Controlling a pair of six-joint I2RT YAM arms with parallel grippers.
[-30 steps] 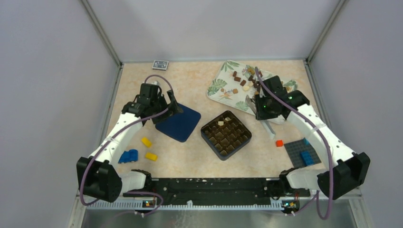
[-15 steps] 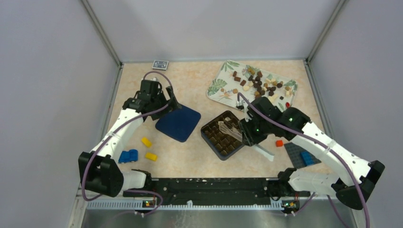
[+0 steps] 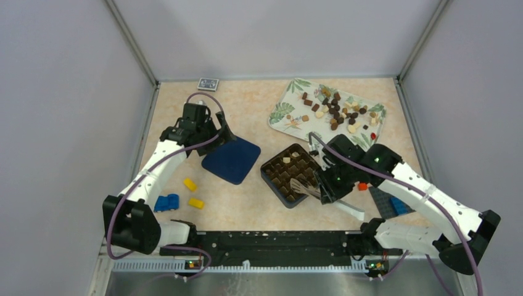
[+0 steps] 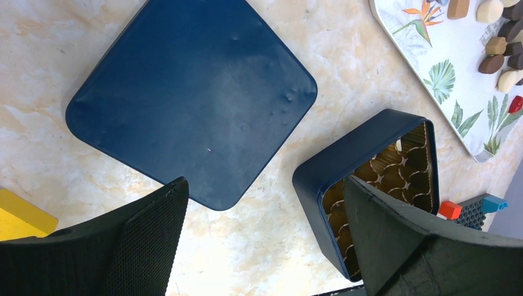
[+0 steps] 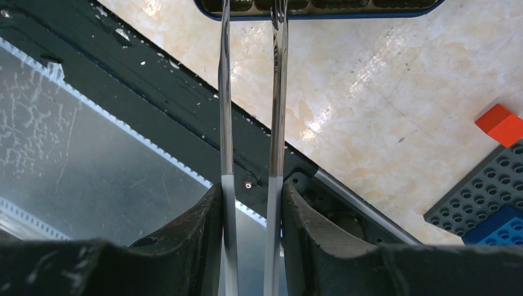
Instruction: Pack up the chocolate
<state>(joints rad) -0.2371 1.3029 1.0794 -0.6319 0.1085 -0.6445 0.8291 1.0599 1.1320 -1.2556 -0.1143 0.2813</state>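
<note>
The chocolate (image 3: 336,111) lies as several small brown and cream pieces on a leaf-print tray (image 3: 282,114) at the back right; it also shows in the left wrist view (image 4: 493,46). A dark blue box (image 3: 290,176) with a brown gridded insert stands mid-table and holds a few pieces. Its lid (image 3: 233,159) lies to its left. My right gripper (image 3: 330,185) is shut on metal tongs (image 5: 279,92), whose tips reach over the box's near right edge (image 5: 321,9). I cannot tell whether the tips hold a piece. My left gripper (image 4: 265,203) is open and empty above the lid (image 4: 191,92).
Two yellow bricks (image 3: 190,184) and a blue brick (image 3: 166,202) lie near left. A red brick (image 3: 362,185) and a grey baseplate (image 3: 388,200) lie right of the box. A card pack (image 3: 208,83) sits at the back. The black rail (image 5: 185,123) runs along the near edge.
My right arm has swung from the tray down to the box with the tongs, ending over its near right edge. The left arm has barely moved.
</note>
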